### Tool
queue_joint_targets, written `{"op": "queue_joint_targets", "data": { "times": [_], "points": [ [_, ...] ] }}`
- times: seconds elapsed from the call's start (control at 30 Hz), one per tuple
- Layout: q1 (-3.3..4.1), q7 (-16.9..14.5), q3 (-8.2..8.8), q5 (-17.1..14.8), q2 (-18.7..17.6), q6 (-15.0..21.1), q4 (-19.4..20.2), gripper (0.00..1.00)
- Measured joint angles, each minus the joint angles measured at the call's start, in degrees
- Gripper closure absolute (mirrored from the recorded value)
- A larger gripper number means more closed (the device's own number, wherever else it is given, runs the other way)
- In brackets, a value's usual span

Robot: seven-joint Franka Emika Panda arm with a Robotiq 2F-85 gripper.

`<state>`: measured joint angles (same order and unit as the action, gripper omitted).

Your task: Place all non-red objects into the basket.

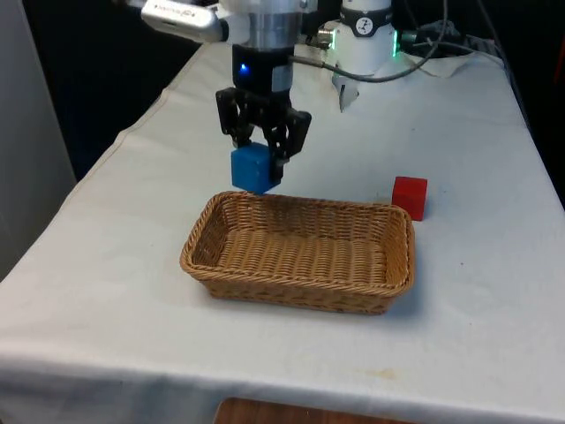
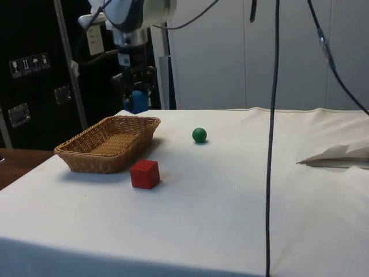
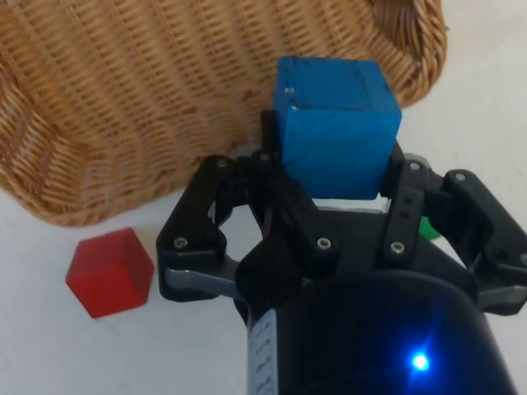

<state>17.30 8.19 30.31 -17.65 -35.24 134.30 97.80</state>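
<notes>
The black gripper hangs in the air above the counter, its two fingers closed on a blue cube that protrudes below the fingertips. In the front view the cube sits just above the far rim of the wicker basket, toward the front view's left end of that rim, clear of the weave. The side view shows the same gripper holding the blue cube a little above the basket, over the end farthest from that camera. In the wrist view the gripper clamps the blue cube on two opposite faces, with the basket beneath and beyond it. A red cube rests on the white cloth just outside the basket, near its far corner on the front view's right; in the side view this red cube stands just beside the basket's long wall, and in the wrist view the red cube lies on the cloth close to the basket's rim. A green ball rests on the counter in the side view, apart from both the basket and the red cube. The basket's interior appears bare wicker.
</notes>
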Motion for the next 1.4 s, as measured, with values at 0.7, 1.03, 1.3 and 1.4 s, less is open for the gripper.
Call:
{"op": "queue_joint_targets", "data": {
  "times": [0.7,1.03,1.3,1.4],
  "points": [
    [-0.40,-1.8,-0.34,-4.4,-11.3,1.3,-9.9,0.97],
    [-0.52,-4.3,-0.40,-8.1,-15.3,1.7,-12.1,0.72],
    [-0.52,-4.9,-0.46,-8.9,-15.8,1.7,-12.3,0.00],
    [-0.52,-5.0,-0.46,-9.1,-15.9,1.7,-12.3,0.00]
  ]
}}
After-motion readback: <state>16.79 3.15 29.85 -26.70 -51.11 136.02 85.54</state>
